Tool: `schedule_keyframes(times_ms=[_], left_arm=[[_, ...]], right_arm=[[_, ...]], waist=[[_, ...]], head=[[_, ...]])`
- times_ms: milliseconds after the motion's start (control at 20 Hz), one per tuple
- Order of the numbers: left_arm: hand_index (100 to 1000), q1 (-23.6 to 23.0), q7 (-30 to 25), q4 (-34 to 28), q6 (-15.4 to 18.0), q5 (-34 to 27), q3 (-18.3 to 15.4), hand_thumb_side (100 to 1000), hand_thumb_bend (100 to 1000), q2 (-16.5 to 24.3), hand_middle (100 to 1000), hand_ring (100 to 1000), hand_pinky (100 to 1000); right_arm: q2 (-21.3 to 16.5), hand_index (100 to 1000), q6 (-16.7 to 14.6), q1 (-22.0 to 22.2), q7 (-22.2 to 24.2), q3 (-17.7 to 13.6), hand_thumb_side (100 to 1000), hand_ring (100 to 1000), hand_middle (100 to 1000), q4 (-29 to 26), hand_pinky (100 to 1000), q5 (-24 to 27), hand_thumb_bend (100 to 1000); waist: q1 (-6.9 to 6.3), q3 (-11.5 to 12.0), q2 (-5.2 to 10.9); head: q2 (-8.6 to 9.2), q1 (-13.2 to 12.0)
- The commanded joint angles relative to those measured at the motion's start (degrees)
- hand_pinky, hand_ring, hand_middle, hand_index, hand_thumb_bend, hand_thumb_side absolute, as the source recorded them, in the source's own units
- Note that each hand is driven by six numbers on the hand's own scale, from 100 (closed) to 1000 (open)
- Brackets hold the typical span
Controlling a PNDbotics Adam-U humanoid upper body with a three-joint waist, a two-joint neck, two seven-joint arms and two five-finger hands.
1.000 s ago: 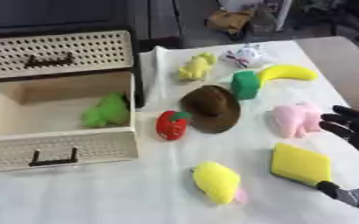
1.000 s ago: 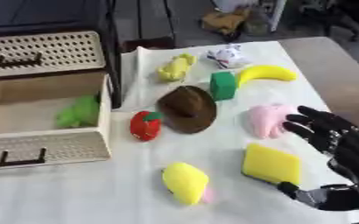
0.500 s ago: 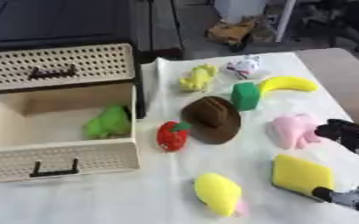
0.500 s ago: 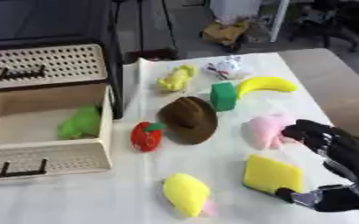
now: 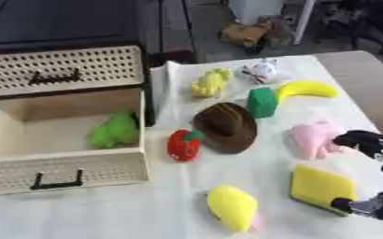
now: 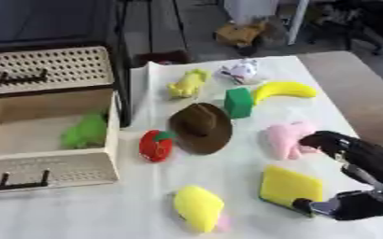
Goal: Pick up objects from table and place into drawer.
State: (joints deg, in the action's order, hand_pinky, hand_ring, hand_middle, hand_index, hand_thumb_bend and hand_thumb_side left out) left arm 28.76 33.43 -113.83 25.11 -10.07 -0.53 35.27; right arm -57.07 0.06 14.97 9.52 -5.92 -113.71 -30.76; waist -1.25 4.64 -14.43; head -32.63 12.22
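The cream open drawer (image 5: 64, 170) stands at the left with a green soft toy (image 5: 113, 130) inside it. On the white cloth lie a red fruit toy (image 5: 182, 145), a brown hat (image 5: 226, 127), a green block (image 5: 262, 101), a banana (image 5: 308, 88), a yellow soft toy (image 5: 209, 83), a small white toy (image 5: 258, 71), a pink soft toy (image 5: 313, 139), a flat yellow square (image 6: 290, 185) and a yellow oval toy (image 5: 231, 207). My right hand (image 6: 368, 162) is open at the right edge: its fingers (image 6: 329, 139) reach to the pink toy, and its thumb (image 6: 338, 207) sits at the yellow square's near corner.
A closed cream drawer (image 5: 60, 70) with a dark handle sits above the open one. A dark post (image 5: 150, 70) rises beside the drawers. The bare brown tabletop (image 5: 366, 79) shows past the cloth's right edge. Chairs and clutter stand on the floor beyond.
The camera has tilted, shifting the whole picture. My right hand has come down and leftward, so its fingers now reach the pink toy and its thumb the yellow square.
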Motion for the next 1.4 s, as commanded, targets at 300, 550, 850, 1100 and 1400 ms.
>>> schedule_keyframes(times_ms=[300,550,850,1100,1400], left_arm=[[791,0.6,0.25,-0.76,-0.32,0.19,-0.63,966,263,1.19,739,730,663],[788,0.68,0.23,-0.76,-0.34,0.21,-0.7,962,254,1.04,738,729,660],[786,0.76,0.17,-0.76,-0.47,0.25,-0.69,965,247,0.81,737,728,659],[784,0.66,0.06,-0.76,-0.49,0.26,-0.7,968,242,0.52,736,727,657],[780,0.46,0.1,-0.76,-0.38,0.3,-0.78,973,224,0.39,735,719,657]], right_arm=[[-2.73,1000,6.17,-1.41,4.68,0.98,732,1000,926,-0.89,924,1.79,707],[-2.23,1000,8.17,-1.96,6.07,2.28,719,1000,919,-0.89,921,1.57,704],[-1.64,987,8.95,-2.4,6.63,3.16,726,1000,898,-0.89,915,0.48,686],[-1.44,981,10.74,-2.61,7.08,3.56,714,1000,888,-0.89,912,-1.18,671],[-1.24,950,12.15,-2.72,7.9,3.8,698,1000,847,-0.89,904,-2.37,646]], waist=[[0.05,0.17,0.41],[-0.12,0.71,0.0],[-0.2,0.95,-0.59],[-0.21,1.23,-0.95],[-0.22,1.49,-1.21]], head=[[0.41,0.49],[0.72,0.66],[0.87,0.7],[1.12,0.87],[1.27,1.03]])
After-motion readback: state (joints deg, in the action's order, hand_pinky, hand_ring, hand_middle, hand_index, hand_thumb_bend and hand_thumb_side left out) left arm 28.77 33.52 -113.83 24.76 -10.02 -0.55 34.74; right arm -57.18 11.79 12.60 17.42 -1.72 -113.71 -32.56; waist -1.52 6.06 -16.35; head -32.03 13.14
